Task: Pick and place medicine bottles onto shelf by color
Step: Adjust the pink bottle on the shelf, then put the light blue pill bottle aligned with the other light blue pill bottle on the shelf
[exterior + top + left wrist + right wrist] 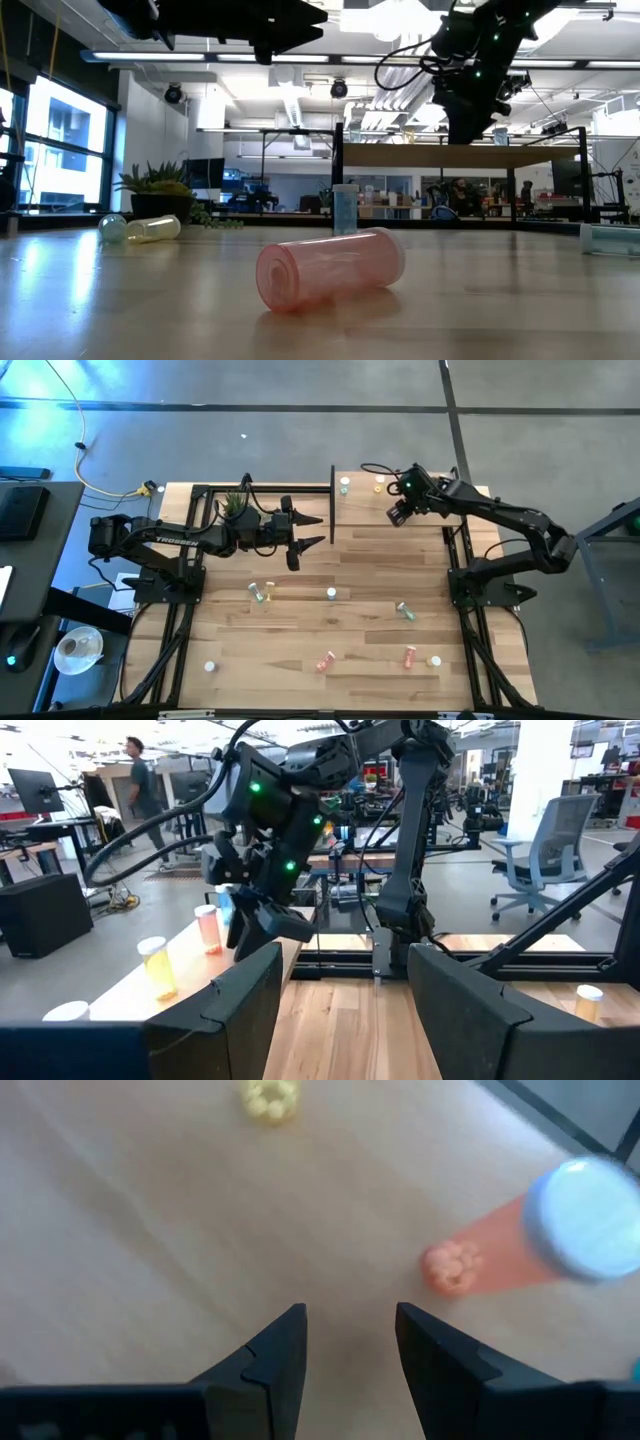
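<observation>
The shelf point(365, 510) stands at the table's far right. My right gripper point(350, 1340) hovers above its board point(150, 1230), tipped downward and open, with nothing between the fingers. Just beyond its fingertips an orange bottle point(500, 1250) with a white cap stands upright on the board, a yellow bottle point(158, 965) a little farther along. My left gripper point(318, 531) is held level and open at the shelf's left end, empty, facing my right gripper point(255, 920). Several more bottles lie or stand on the tabletop, among them an orange one point(330, 268) on its side and a teal one point(331, 593) upright.
A potted plant point(232, 505) stands at the far left beside the left arm. Loose bottles are scattered over the table's middle and near half point(405, 610), point(260, 592), point(410, 656). The shelf's black post point(332, 505) rises just ahead of my left gripper.
</observation>
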Robot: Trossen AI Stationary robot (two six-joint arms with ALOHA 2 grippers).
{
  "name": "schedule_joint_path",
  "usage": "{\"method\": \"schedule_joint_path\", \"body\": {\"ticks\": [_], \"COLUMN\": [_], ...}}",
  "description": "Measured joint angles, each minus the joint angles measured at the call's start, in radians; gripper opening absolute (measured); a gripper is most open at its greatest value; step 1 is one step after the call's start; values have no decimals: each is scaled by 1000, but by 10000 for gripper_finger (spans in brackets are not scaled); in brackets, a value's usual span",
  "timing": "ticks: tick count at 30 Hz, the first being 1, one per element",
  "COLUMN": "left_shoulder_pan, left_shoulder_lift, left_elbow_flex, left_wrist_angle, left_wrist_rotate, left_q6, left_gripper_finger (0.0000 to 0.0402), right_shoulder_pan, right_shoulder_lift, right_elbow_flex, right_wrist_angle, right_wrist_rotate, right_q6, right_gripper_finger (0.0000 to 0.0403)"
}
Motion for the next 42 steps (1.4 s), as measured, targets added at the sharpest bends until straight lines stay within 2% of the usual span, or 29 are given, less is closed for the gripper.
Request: {"method": "schedule_joint_path", "body": {"ticks": [20,24,32,42], "left_shoulder_pan": [0,0,0,-48], "left_shoulder_lift": [0,0,0,-11], "left_elbow_flex": [0,0,0,0], "left_wrist_angle": [0,0,-60,-197], "left_wrist_rotate": [0,0,-1,-4], "left_q6": [0,0,0,0], "left_gripper_finger": [207,207,207,207], "right_shoulder_pan": [-69,-64,35,277], "right_shoulder_lift": [0,0,-47,-164], "right_elbow_flex": [0,0,0,1], "right_wrist_angle": [43,45,44,44], "right_wrist_rotate": [-6,-45,-68,-71], "right_q6": [-25,-35,11,110], "right_gripper_finger": [144,144,144,144]}}
